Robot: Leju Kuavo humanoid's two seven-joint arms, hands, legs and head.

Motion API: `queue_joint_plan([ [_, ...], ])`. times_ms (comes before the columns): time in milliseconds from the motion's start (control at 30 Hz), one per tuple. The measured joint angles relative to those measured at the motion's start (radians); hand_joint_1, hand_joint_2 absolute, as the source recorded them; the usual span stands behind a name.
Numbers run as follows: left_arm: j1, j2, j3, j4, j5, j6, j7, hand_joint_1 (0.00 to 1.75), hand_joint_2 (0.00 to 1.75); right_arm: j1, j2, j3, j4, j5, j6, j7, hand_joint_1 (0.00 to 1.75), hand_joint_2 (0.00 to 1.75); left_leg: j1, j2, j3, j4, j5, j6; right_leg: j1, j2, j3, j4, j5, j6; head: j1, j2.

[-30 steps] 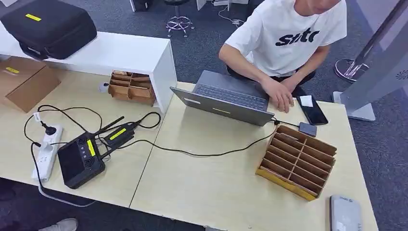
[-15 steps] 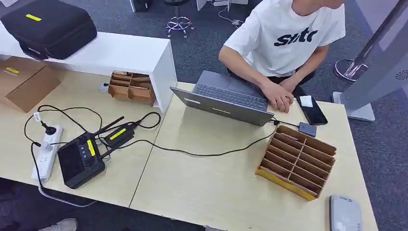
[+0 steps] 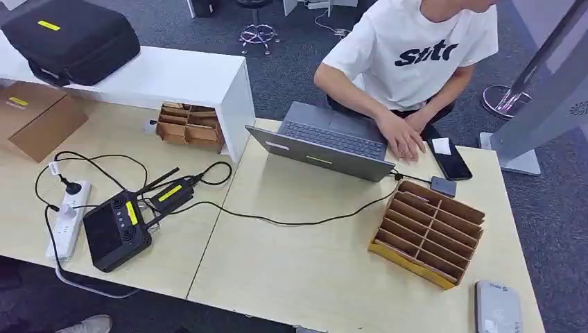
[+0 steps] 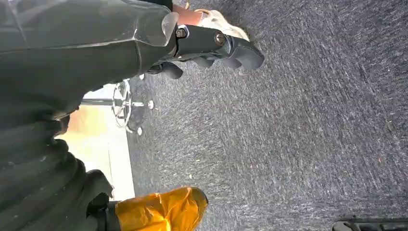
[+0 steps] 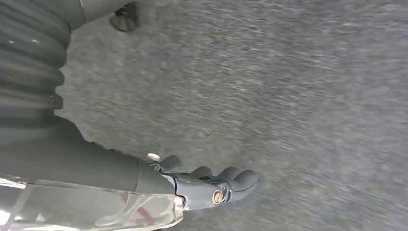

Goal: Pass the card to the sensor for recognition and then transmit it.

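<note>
Change: the person's hand point(image 3: 404, 143) has shifted slightly beside the laptop point(image 3: 326, 142); the table point(image 3: 291, 270) is unchanged.
Sensor: grey pad point(image 3: 497, 307) at the table's near right corner, nearer the right arm.
Card: cannot tell where; the slotted tray point(image 3: 428, 230) has some cards in it.
Left hand point(image 4: 211, 45): hanging over carpet, fingers loosely apart, holding nothing.
Right hand point(image 5: 211, 185): likewise, fingers loosely apart.

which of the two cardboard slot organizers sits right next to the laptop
The larger cardboard organizer with the yellow front edge, on the laptop's table; the smaller organizer is tucked beside the white shelf.
</note>
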Motion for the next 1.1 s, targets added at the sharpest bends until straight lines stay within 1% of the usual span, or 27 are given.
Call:
queue_joint_plan([
  [33,-0.002,0.0,-0.001,0.0,-0.003,0.0,0.001,0.0,1.75,-0.001,0.001,0.0,0.003,0.0,0.022,0.029,0.0,1.75,0.0,0.0,0.0,0.0,0.0,0.0,0.0,0.0,0.0,0.0,0.0,0.0,0.0,0.0],
  [100,-0.006,0.0,-0.002,0.0,-0.004,0.0,0.006,0.0,1.75,-0.005,0.002,0.001,0.008,0.0,0.037,0.052,0.0,1.75,0.0,0.0,0.0,0.0,0.0,0.0,0.0,0.0,0.0,0.0,0.0,0.0,0.0,0.0],
  [300,-0.012,0.0,-0.003,0.0,-0.005,0.0,0.009,0.0,1.75,-0.009,0.003,0.003,0.016,0.0,0.043,0.06,0.0,1.75,0.0,0.0,0.001,0.0,0.0,0.0,0.0,0.0,0.001,0.0,0.0,0.0,0.0,0.0],
  [367,-0.012,0.0,-0.004,0.0,-0.006,-0.001,0.01,0.0,1.75,-0.01,0.003,0.003,0.018,-0.002,0.07,0.08,0.0,1.75,0.0,0.0,0.001,0.0,0.0,0.0,0.0,0.0,0.001,0.0,0.0,0.0,0.0,0.0],
  [400,-0.012,0.0,-0.007,0.0,-0.007,-0.002,0.01,0.0,1.75,-0.01,0.003,0.003,0.021,-0.001,0.103,0.106,0.0,1.75,0.0,0.0,0.001,0.0,0.0,0.0,0.0,0.0,0.001,0.0,0.0,0.0,0.0,0.0],
  [433,-0.013,0.0,-0.01,0.0,-0.01,-0.005,0.012,0.0,1.75,-0.011,0.002,0.005,0.027,0.005,0.159,0.159,0.0,1.75,0.0,0.0,0.001,0.0,0.0,0.0,0.0,0.0,0.001,0.0,0.0,0.0,0.0,0.0],
  [500,-0.016,0.0,-0.015,0.0,-0.013,-0.013,0.019,0.0,1.75,-0.014,-0.003,0.019,0.039,0.036,0.282,0.279,0.0,1.75,0.0,0.0,0.001,0.0,0.0,0.0,0.0,0.0,0.001,0.0,0.0,0.0,0.0,0.0],
  [567,-0.02,0.001,-0.019,0.0,-0.02,-0.023,0.025,0.0,1.75,-0.015,-0.011,0.053,0.052,0.098,0.435,0.384,0.0,1.75,0.0,0.0,0.001,0.0,0.0,0.0,0.0,0.0,0.001,0.0,0.0,0.0,0.0,0.0],
  [633,-0.026,0.002,-0.028,0.0,-0.023,-0.034,0.033,0.0,1.75,-0.015,-0.021,0.111,0.062,0.192,0.566,0.434,0.0,1.75,0.0,0.0,0.001,0.0,0.0,0.0,0.0,0.0,0.002,0.0,0.0,0.0,0.0,0.0],
  [700,-0.032,0.002,-0.036,0.0,-0.027,-0.044,0.035,0.0,1.75,-0.017,-0.034,0.186,0.07,0.278,0.684,0.459,0.0,1.75,0.0,0.0,0.001,0.0,0.0,0.0,0.0,0.0,0.002,0.0,0.0,0.0,0.0,0.0],
  [733,-0.034,0.002,-0.039,0.0,-0.027,-0.046,0.037,0.0,1.75,-0.019,-0.04,0.216,0.073,0.295,0.708,0.466,0.0,1.75,0.0,0.0,0.002,0.0,0.0,0.0,0.0,0.0,0.002,0.0,0.0,0.0,0.0,0.0],
  [800,-0.04,0.002,-0.043,0.0,-0.027,-0.052,0.04,0.0,1.75,-0.022,-0.047,0.263,0.077,0.305,0.726,0.473,0.0,1.75,0.0,0.0,0.002,0.0,0.0,0.0,0.0,0.0,0.002,0.0,0.0,0.0,0.0,0.0],
  [933,-0.044,0.003,-0.049,0.0,-0.027,-0.053,0.042,0.0,1.75,-0.025,-0.062,0.322,0.082,0.34,0.756,0.475,0.0,1.75,0.0,0.0,0.002,0.0,0.0,0.0,0.0,0.0,0.002,0.0,0.0,0.0,0.0,0.0],
  [1100,-0.05,0.003,-0.061,0.0,-0.027,-0.062,0.051,0.0,1.75,-0.039,-0.074,0.403,0.084,0.43,0.787,0.495,0.0,1.75,0.0,0.0,0.002,0.0,0.0,0.0,0.0,0.0,0.002,0.0,0.0,0.0,0.0,0.0],
])
